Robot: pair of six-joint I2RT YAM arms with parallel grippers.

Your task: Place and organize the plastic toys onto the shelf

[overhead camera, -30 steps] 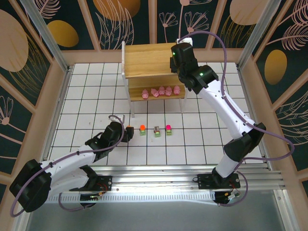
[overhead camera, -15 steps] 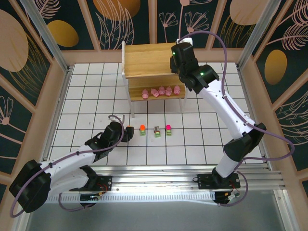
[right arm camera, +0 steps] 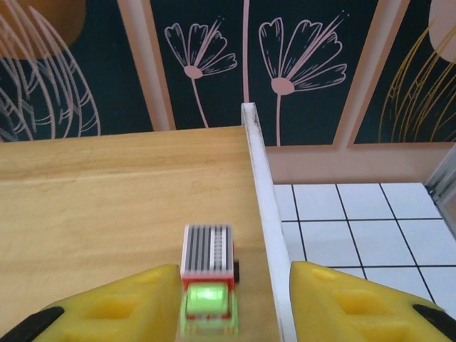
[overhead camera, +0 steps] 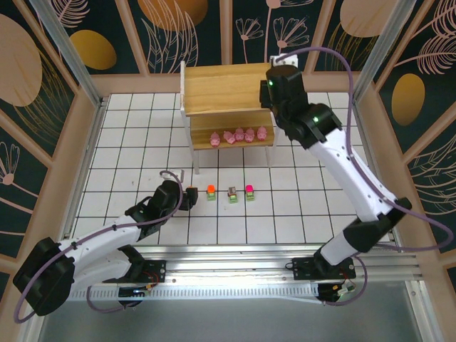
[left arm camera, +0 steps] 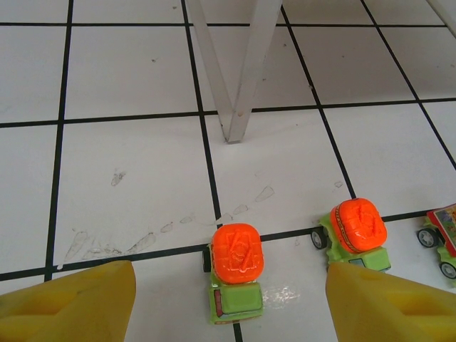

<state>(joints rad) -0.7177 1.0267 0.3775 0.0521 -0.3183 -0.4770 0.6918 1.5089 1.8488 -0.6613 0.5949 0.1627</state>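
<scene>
Pale wood makes up the top board of the shelf, which stands at the far side of the tiled worktop. On that board, close to its right edge, sits a small green truck with a striped grey roof. The right fingers stand parted and released on either side of it. One is just beside the truck's left flank, and the other hangs outside the shelf's white edge rail, clear of the toy.

Five pink pigs stand in a row on the lower tier.

Four more green toys line up on the worktop in front of the shelf. From left to right they are the first orange truck, the second orange truck, a grey-brown one and a magenta one.

The left fingers are spread wide, low over the worktop, grasping nothing. The first orange truck sits between them, touching neither, and the second orange truck is just beside the right-hand finger. A white shelf leg stands beyond them.
</scene>
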